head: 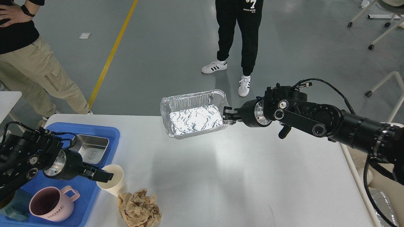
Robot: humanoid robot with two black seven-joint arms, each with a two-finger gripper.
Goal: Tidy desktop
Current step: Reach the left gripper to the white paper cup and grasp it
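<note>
A white desktop filled the lower part of the view, its near and left edges cut off. On its left end sat a blue tray, partly hidden by the left arm and cropped at the bottom. The right arm reached in from the right and held a crinkled foil tray by its right rim, lifted and tilted above the far edge; the right gripper was closed on that rim. The left gripper sat at the rim of a paper cup beside the blue tray, covering it so the grip was unclear. In the tray were a steel dish and a pink mug. A crumpled brown paper lay beside the cup, cropped below.
</note>
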